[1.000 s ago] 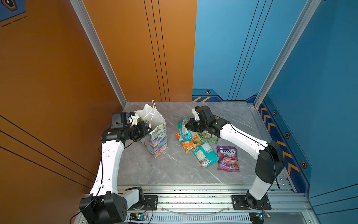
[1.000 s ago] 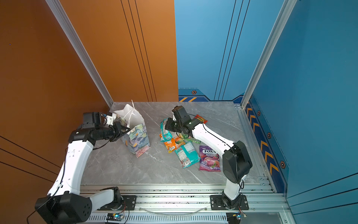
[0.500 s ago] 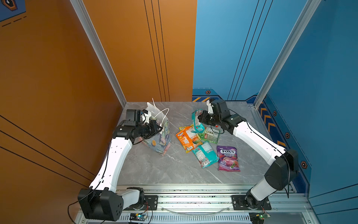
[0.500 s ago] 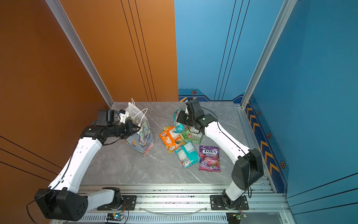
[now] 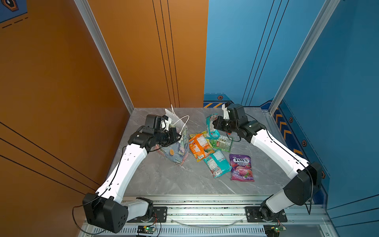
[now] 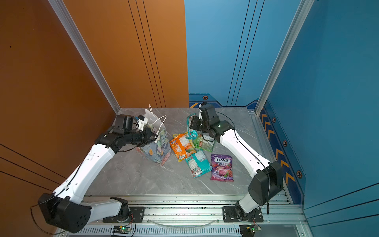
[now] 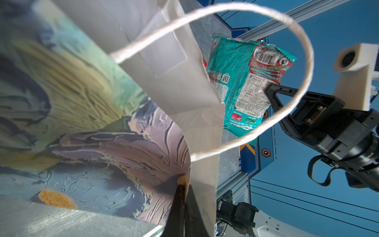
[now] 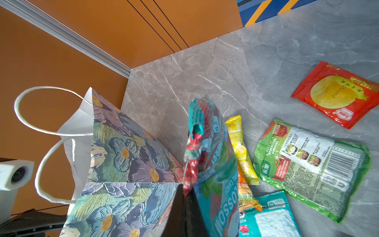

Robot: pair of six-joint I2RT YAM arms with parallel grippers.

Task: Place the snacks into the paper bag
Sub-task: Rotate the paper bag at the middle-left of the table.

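Glossy teal plastic is my main worry. My right gripper (image 5: 215, 125) is clamped on one edge of the teal packet (image 5: 209, 124), near the centre in both top views. The rest of the packet hangs limp, so I judge it could slide out of my fingers or fold against the rim instead of dropping in. My left gripper (image 5: 178, 134) is pinched shut on one wall of the paper bag (image 5: 174, 152), left of centre and just beside the pile. With only that wall held, the mouth may sag shut. A push from the packet could also tip the leaning bag or tear the paper at my pinch. The white cord handle (image 7: 303, 61) loops between packet and opening in the left wrist view, so a corner could snag in it. Of the bag's inside I see only white lining, and I cannot tell whether anything lies at the bottom. Lying on the grey table (image 5: 164, 180), outside the bag, are the orange packet (image 5: 200, 146), a second teal packet (image 5: 217, 165), the green packet (image 5: 223, 141), the purple FOX'S packet (image 5: 241, 167), a yellow stick (image 8: 240, 147) and a red packet (image 8: 338, 94).
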